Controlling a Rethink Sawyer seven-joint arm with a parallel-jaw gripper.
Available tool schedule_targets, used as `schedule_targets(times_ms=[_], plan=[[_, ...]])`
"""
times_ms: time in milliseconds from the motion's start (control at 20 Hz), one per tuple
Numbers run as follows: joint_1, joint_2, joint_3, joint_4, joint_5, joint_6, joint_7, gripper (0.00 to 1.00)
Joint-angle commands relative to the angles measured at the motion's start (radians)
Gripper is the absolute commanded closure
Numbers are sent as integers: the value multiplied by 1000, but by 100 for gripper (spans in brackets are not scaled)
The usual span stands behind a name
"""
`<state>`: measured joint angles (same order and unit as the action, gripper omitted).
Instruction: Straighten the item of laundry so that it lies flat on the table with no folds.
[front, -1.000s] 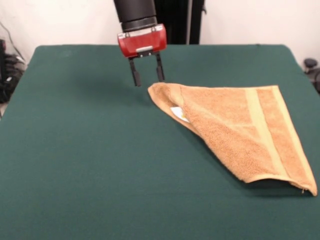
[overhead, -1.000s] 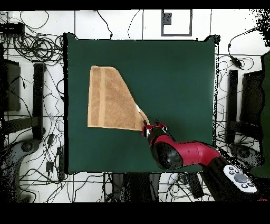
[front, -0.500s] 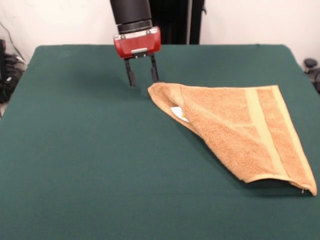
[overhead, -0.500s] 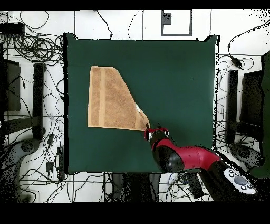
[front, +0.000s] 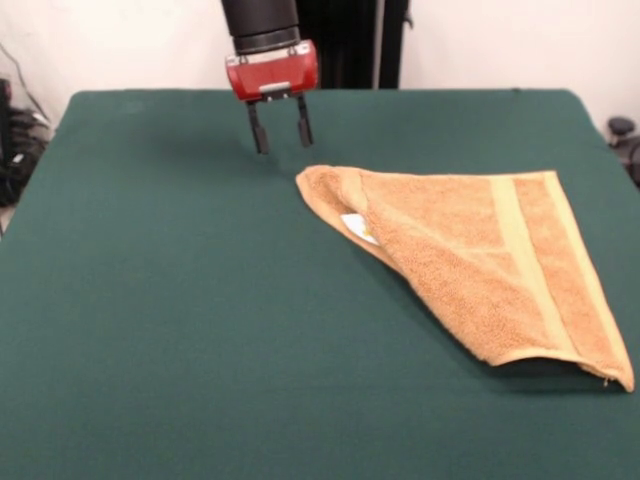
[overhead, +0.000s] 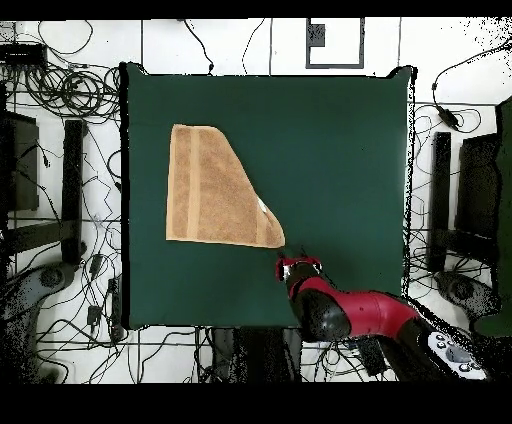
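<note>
The tan-orange towel (front: 480, 265) lies on the dark green table (front: 180, 330), folded over on a diagonal into a rough triangle, with a woven band near the right hem and a small white label (front: 358, 226) at the fold. In the overhead view the towel (overhead: 212, 195) sits at the table's left (overhead: 340, 150). My gripper (front: 279, 130) hangs open and empty above the table, just beyond and left of the towel's pointed corner, not touching it. It shows in the overhead view (overhead: 294, 265) below the towel's lower right corner.
Cables and equipment lie around the table on the floor (overhead: 60, 90). The red arm (overhead: 350, 312) reaches in from the bottom of the overhead view. A white wall stands behind the table.
My gripper has lowered slightly and drawn back from the towel's corner toward the robot's base, staying open. The towel has not moved.
</note>
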<state>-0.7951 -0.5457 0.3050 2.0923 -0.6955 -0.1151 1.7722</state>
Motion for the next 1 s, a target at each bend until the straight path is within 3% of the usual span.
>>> schedule_targets(times_ms=[50, 250, 400, 650, 1000], plan=[[32, -32, 19, 32, -4, 14, 110, 0], [37, -37, 16, 37, -5, 10, 109, 0], [54, -91, -5, 72, 16, 17, 124, 0], [37, -230, 124, 72, 140, 216, 92, 0], [34, -254, 198, -20, 255, 419, 10, 0]])
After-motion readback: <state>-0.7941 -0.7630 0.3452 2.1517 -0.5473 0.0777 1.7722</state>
